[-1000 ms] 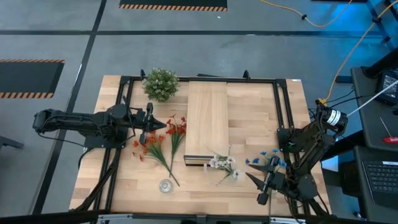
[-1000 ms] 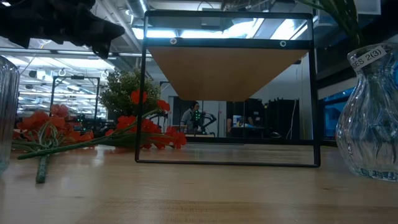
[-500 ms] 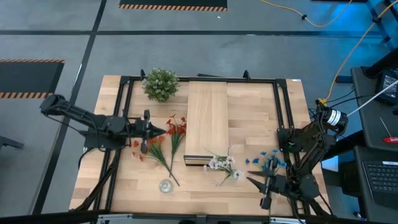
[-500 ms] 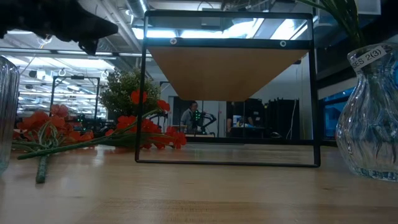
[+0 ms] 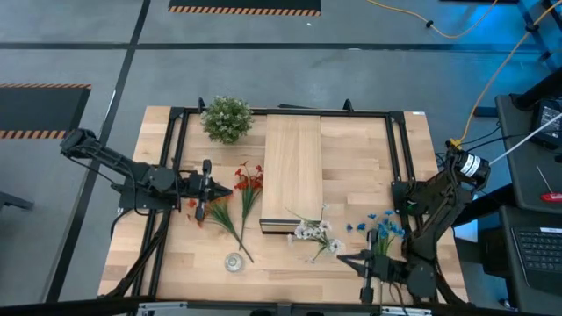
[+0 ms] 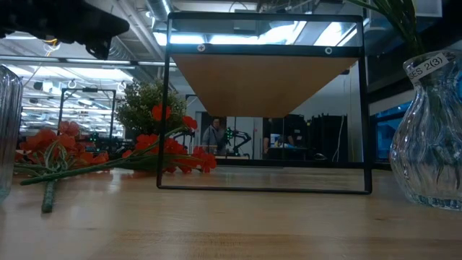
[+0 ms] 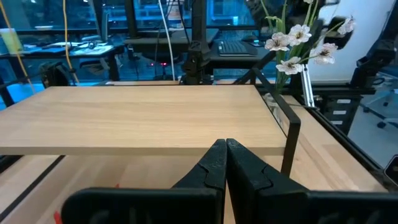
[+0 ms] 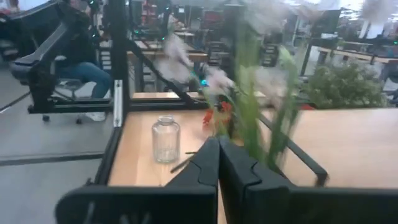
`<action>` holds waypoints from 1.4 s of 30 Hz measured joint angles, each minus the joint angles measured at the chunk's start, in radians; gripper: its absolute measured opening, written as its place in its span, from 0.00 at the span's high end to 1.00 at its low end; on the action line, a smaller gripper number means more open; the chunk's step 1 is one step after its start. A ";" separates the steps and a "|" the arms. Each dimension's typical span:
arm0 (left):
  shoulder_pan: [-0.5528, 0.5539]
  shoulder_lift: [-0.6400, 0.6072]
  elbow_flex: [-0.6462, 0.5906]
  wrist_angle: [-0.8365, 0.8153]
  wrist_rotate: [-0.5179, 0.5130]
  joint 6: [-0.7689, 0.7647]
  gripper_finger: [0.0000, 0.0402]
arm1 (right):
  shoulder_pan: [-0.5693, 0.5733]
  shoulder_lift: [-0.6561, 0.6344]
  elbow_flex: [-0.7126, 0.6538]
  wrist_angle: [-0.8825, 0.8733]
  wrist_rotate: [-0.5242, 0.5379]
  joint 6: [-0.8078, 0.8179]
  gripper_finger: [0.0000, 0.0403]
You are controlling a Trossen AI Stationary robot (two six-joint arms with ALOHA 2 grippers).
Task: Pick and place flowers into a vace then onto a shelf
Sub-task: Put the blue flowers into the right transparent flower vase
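Note:
Red-orange flowers lie on the table left of the shelf, a long box of pale planks with a dark front end. My left gripper hangs shut above the red blooms, well clear of them in the low view. White flowers stand in front of the shelf. Blue flowers are to their right. A clear glass vase with green stems rising from it shows at the right of the low view. My right gripper is shut near the front edge, with nothing visible between its fingers.
A small glass jar stands near the front edge, left of the white flowers. A round bushy plant sits at the far left. A black metal frame runs around the table. People sit in the room beyond.
My right gripper has shut and shifted slightly toward the table's near edge and left, toward the white flowers. My left gripper has drifted a little toward the near-left, staying shut above the red flowers.

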 joint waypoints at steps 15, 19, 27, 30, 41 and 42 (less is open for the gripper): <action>0.000 0.000 0.000 -0.004 0.001 -0.001 0.99 | -0.054 0.004 0.436 -1.468 -0.260 1.172 1.00; 0.000 0.000 0.000 -0.004 0.001 0.014 0.99 | -0.063 0.004 0.455 -1.581 -0.396 1.357 1.00; 0.000 0.000 0.000 -0.004 0.001 0.002 0.99 | -0.103 0.033 0.462 -1.671 -0.677 1.515 1.00; 0.000 0.000 0.000 -0.010 0.001 -0.001 0.99 | -0.102 0.066 0.512 -1.774 -0.742 1.608 1.00; 0.000 0.000 0.000 -0.012 0.001 -0.001 0.99 | -0.011 0.280 0.788 -2.130 -0.860 1.867 1.00; 0.000 0.000 0.000 -0.011 0.001 -0.001 0.99 | 0.001 0.291 0.799 -2.144 -0.867 1.893 1.00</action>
